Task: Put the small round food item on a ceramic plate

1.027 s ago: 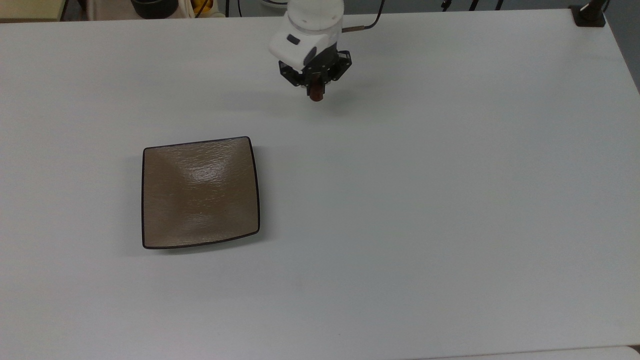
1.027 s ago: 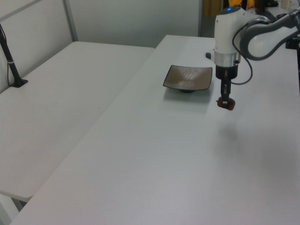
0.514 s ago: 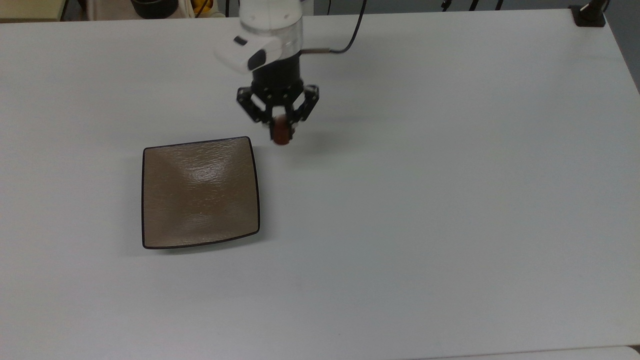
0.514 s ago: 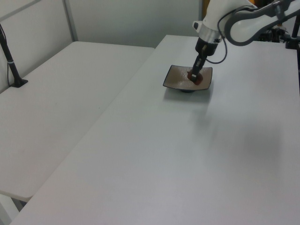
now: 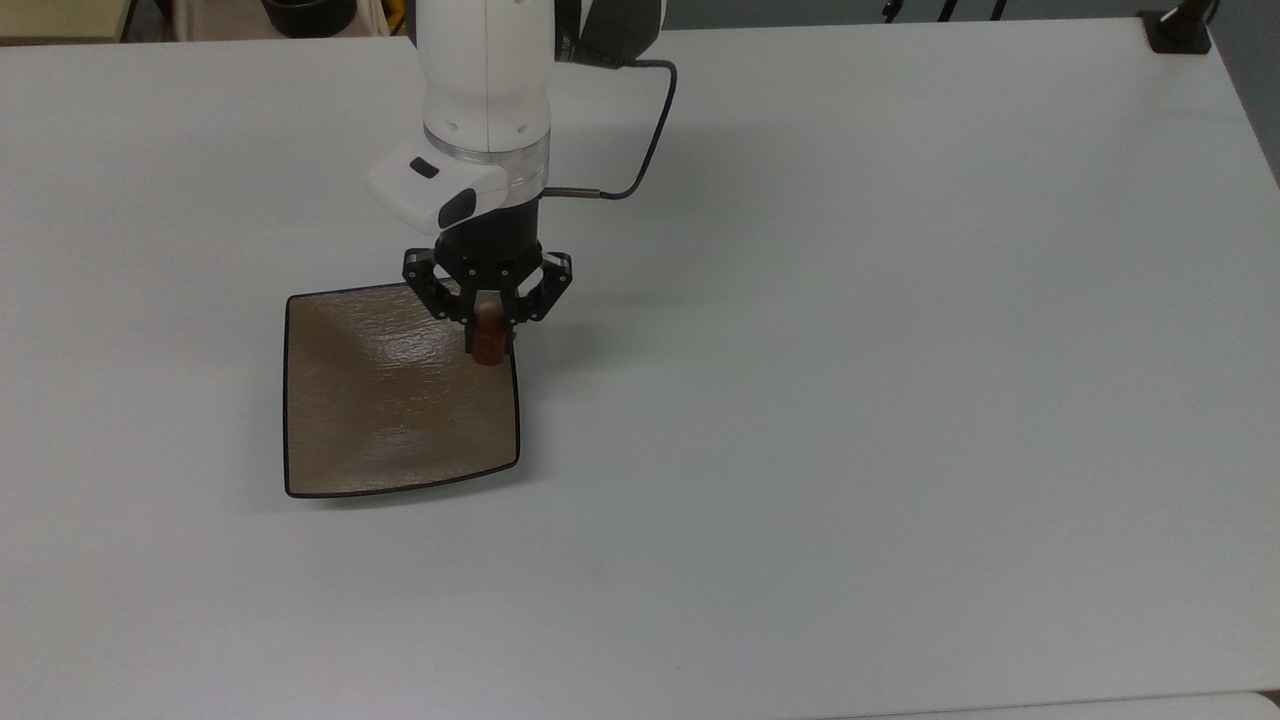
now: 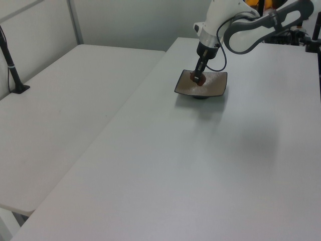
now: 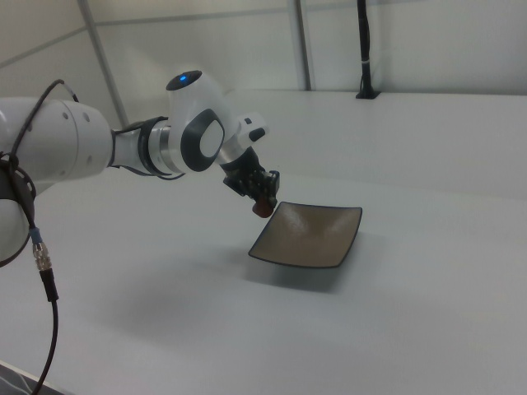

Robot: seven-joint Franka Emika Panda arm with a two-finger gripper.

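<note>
Across the white table (image 5: 850,400), the black two-finger gripper (image 5: 487,340), clamped on the small dark reddish-brown rounded food lump (image 5: 489,346), had travelled to just inside a corner of the square tan-brown glossy ceramic plate (image 5: 390,410), so release looked close.

plate (image 5: 400,420) on table (image 5: 900,400), pincer (image 5: 488,335) above

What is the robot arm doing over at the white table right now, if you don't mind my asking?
The arm's gripper has its jaws shut on the small round food item, a dark reddish-brown lump. It holds the lump in the air at the edge of the ceramic plate, near the corner at the top view's upper right. The plate sits on the table with nothing on it; the lump is not yet released.
</note>
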